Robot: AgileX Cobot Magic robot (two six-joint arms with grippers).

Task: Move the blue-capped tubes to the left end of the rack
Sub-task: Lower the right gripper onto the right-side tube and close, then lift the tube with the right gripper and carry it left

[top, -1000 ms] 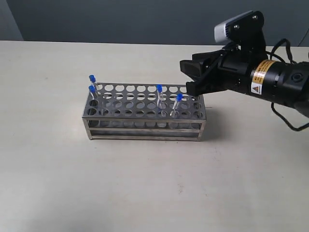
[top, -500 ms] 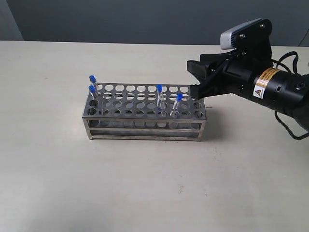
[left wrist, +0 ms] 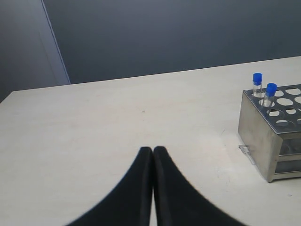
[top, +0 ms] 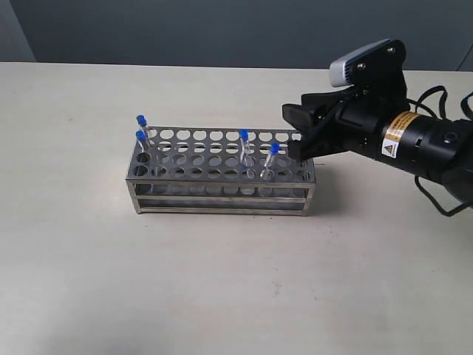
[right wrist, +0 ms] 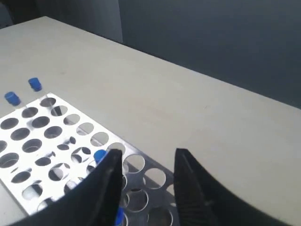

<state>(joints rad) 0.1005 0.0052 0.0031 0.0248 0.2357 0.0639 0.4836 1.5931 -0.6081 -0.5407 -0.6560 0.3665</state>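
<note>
The steel rack [top: 222, 198] stands mid-table. Two blue-capped tubes [top: 140, 120] [top: 140, 137] stand at its left end. Another tube [top: 243, 136] and a fourth tube [top: 274, 149] stand toward its right end. My right gripper [top: 293, 132] hovers open over the rack's right end, just right of the fourth tube. In the right wrist view this gripper [right wrist: 148, 155] is open above empty holes, with a blue cap [right wrist: 99, 155] beside one finger and nothing between the fingers. My left gripper [left wrist: 153, 150] is shut and empty over bare table, away from the rack [left wrist: 256, 127].
A dark wall runs behind the beige table [top: 222, 296]. The right arm's black body and cables [top: 429, 144] stretch off to the right of the rack. The left arm is out of the exterior view.
The right gripper has shifted a little and dropped slightly toward the rack's right end. All tubes stand where they were.
</note>
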